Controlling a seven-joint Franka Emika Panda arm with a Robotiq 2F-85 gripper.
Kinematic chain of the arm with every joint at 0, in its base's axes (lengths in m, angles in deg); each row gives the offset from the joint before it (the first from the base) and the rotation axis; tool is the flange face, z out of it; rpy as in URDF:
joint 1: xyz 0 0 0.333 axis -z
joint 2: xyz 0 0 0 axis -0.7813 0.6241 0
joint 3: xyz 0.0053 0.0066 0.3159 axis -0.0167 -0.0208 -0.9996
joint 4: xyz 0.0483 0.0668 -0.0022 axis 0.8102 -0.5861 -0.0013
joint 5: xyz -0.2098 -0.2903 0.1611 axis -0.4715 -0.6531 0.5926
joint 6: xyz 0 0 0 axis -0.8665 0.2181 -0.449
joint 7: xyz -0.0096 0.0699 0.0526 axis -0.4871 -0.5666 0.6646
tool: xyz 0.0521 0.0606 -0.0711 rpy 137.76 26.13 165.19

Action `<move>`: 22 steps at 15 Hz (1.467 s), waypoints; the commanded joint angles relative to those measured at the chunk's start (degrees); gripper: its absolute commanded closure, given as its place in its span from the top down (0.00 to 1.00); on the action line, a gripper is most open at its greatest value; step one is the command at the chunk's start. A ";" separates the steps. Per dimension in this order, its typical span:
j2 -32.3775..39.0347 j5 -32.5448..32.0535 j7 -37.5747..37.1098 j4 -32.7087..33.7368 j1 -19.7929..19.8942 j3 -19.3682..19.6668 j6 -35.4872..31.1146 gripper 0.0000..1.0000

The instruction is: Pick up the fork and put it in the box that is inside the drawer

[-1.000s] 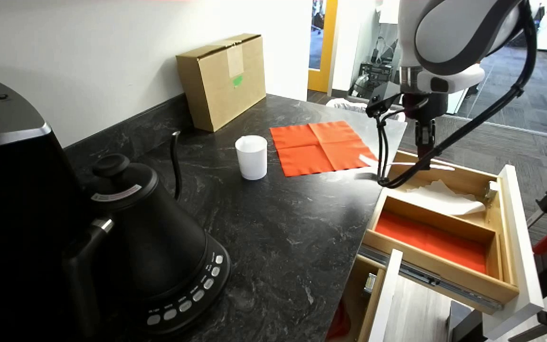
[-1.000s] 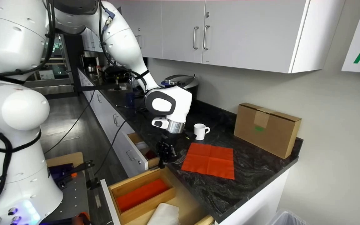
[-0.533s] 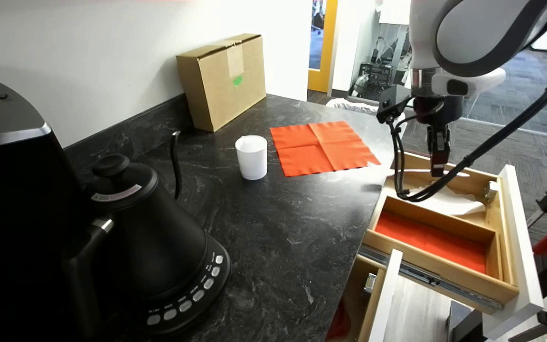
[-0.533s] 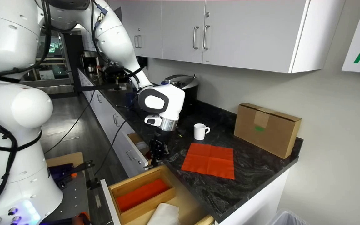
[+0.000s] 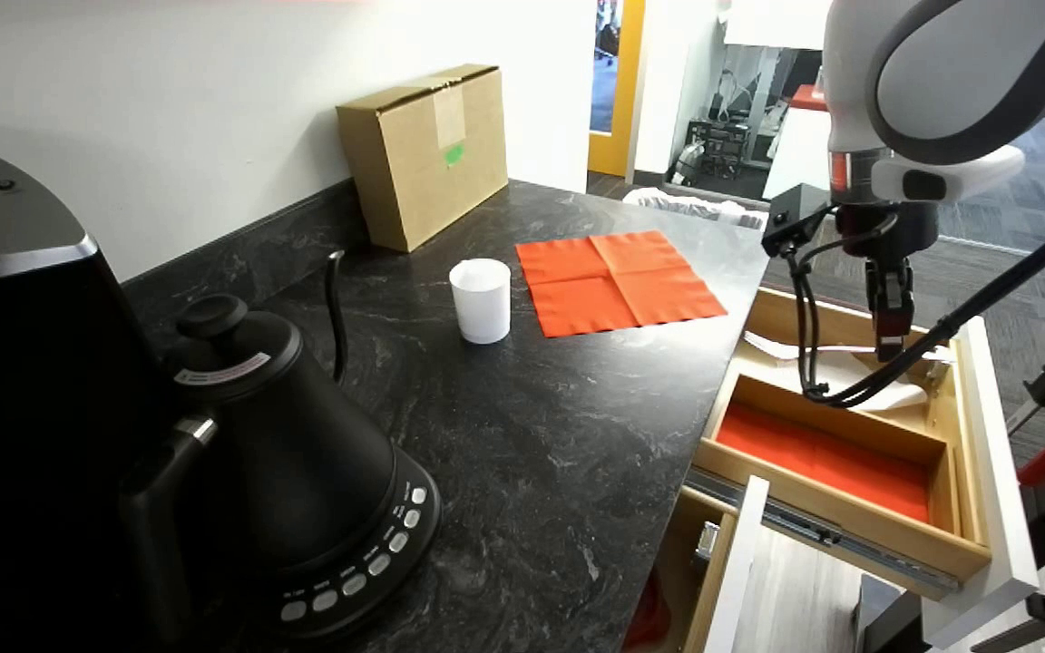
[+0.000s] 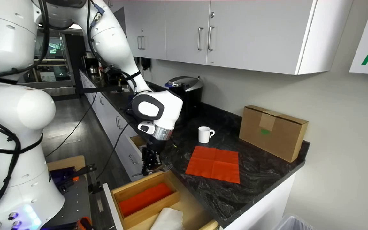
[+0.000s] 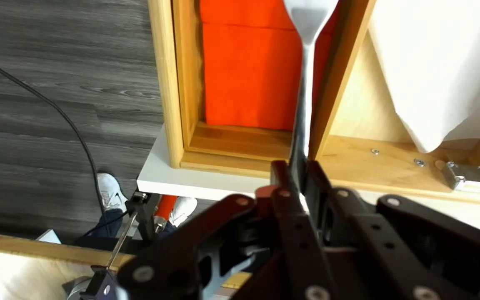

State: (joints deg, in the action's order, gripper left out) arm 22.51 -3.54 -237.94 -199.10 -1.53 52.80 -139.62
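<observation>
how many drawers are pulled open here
2: the drawer with the box inside, and a neighbouring drawer, cut off by the frame in an exterior view. More could be hidden behind the arm.

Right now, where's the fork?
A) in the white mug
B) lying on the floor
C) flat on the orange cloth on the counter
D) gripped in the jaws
D: in the wrist view the fork has its handle pinched between the jaws, its head pointing away from them.
</observation>
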 commanded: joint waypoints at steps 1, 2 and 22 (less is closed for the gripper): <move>-3.77 1.60 -0.74 -2.62 -1.48 1.48 1.97 0.03; -4.22 1.95 -0.74 -3.71 -2.34 1.66 1.83 0.03; -4.12 3.79 -0.74 -5.05 -3.77 1.39 4.31 0.62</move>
State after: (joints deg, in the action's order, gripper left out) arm 20.96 -0.54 -237.94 -202.91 -4.28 52.64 -135.93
